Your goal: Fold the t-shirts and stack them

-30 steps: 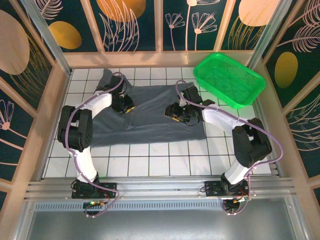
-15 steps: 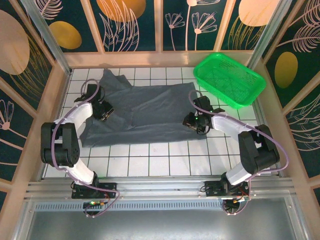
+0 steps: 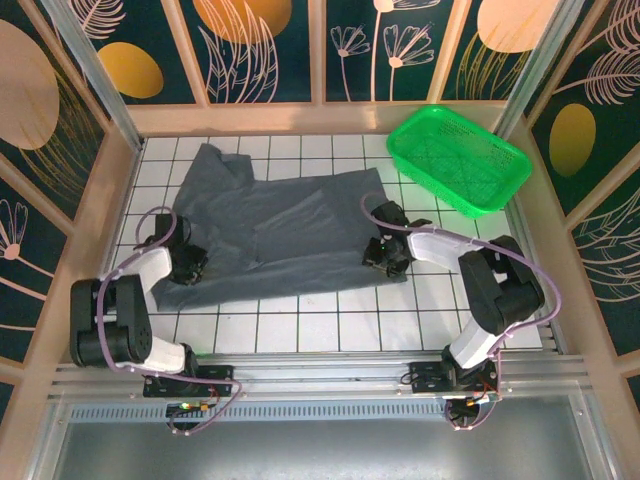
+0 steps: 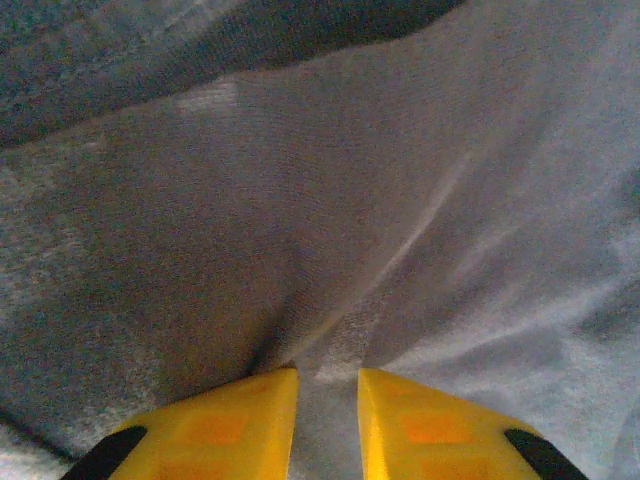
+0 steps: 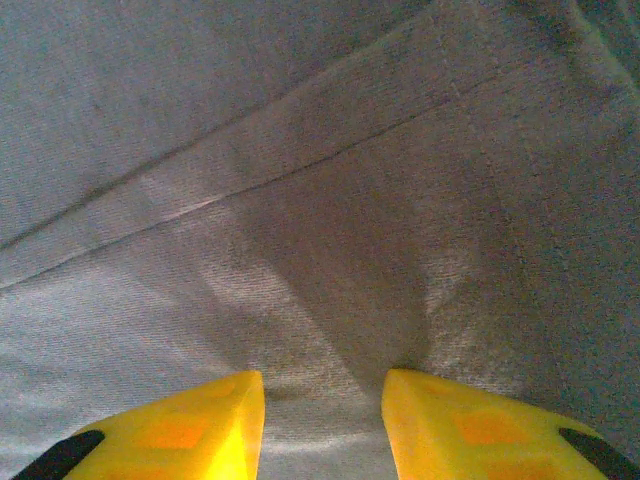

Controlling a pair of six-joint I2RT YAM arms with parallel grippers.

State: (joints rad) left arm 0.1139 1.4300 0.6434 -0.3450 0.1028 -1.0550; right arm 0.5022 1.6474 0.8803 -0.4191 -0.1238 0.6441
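Grey cloth lies ahead of both pairs of fingers: this is the shirt (image 3: 280, 225), spread on the white tiled table (image 3: 300, 320), with one sleeve pointing to the far left.

From the top camera, the left gripper (image 3: 190, 265) sits low on the near left corner of the shirt, and the right gripper (image 3: 380, 252) on the near right corner. A green basket (image 3: 460, 155) stands beyond the right gripper, apart from the shirt. This view does not show how the fingers stand.

The wrist cameras show it. At the left gripper (image 4: 328, 375) the yellow fingers (image 4: 230, 420) are close together. A thin ridge of cloth runs into the narrow gap between them, so they pinch the shirt. Further ahead of them a darker fold (image 4: 250, 40) crosses the cloth.

At the right gripper (image 5: 320, 385) the fingers (image 5: 450, 420) stand a little wider apart. The cloth between them lies nearly flat, and creases run up from both tips. They pinch no piece of the shirt. Ahead of these fingers a stitched seam (image 5: 300, 170) runs slanted across the cloth.
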